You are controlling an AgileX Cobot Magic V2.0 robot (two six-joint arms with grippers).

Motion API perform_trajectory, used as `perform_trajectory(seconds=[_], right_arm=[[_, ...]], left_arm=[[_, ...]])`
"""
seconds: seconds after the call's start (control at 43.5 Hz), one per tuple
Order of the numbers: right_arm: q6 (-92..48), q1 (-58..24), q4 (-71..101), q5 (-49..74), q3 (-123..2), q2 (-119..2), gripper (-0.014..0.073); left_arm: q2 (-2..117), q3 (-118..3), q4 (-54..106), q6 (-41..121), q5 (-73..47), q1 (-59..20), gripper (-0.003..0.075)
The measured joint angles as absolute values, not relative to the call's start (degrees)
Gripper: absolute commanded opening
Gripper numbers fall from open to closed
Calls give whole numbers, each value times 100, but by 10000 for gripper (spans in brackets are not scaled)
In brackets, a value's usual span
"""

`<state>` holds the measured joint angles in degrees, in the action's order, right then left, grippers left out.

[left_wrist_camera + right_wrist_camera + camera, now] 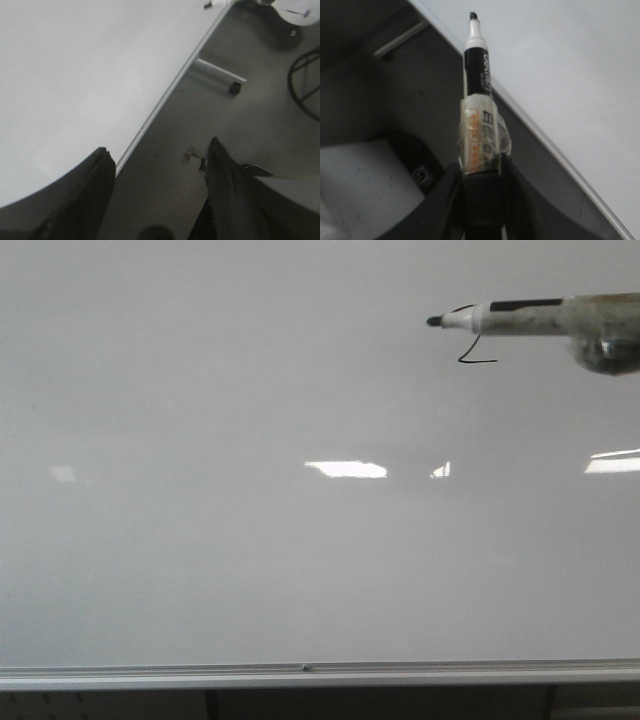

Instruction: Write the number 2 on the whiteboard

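Note:
The whiteboard fills the front view, glossy white-grey, and also shows in the left wrist view as the whiteboard. A thin black number 2 is drawn near its upper right; its top is hidden behind the marker. The marker lies level across it, tape-wrapped, with its black tip pointing left past the digit. My right gripper is shut on the marker at its taped rear. I cannot tell whether the tip touches the board. My left gripper hangs open and empty beside the board's edge.
A silver tray rail runs along the board's lower edge. In the left wrist view, the grey floor holds the board stand's foot with a caster and a black wire frame. Ceiling lights reflect on the board.

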<state>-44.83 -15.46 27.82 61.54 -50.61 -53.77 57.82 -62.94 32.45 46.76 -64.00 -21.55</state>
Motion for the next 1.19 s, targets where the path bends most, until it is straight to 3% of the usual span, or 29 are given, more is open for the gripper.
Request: perform_trajectory(seconds=[0.138, 0.299, 0.413, 0.827, 0.942, 1.194], right_arm=[[-5338, -1874, 3288, 6920, -5173, -5377, -6], [-5735, -2077, 3602, 7041, -5182, -5377, -6], [-5796, -2088, 3624, 7041, -5182, -5377, -6], [-5818, -2088, 3624, 7041, -5182, -5377, -6], [-5818, -2088, 3624, 7041, -5182, -5377, -6], [-5818, -2088, 3624, 7041, -5182, -5377, -6]], left_arm=[[6220, -6617, 3252, 4880, -6465, -2996, 405], [6780, -6962, 3252, 5079, -6498, -3971, 482], [7186, -7235, 3252, 5123, -6509, -4457, 483], [8530, -7693, 3252, 5132, -6435, -5174, 474], [8653, -7693, 3239, 5132, -6413, -5174, 402], [8657, -7702, 3239, 5132, -6385, -5174, 135]])
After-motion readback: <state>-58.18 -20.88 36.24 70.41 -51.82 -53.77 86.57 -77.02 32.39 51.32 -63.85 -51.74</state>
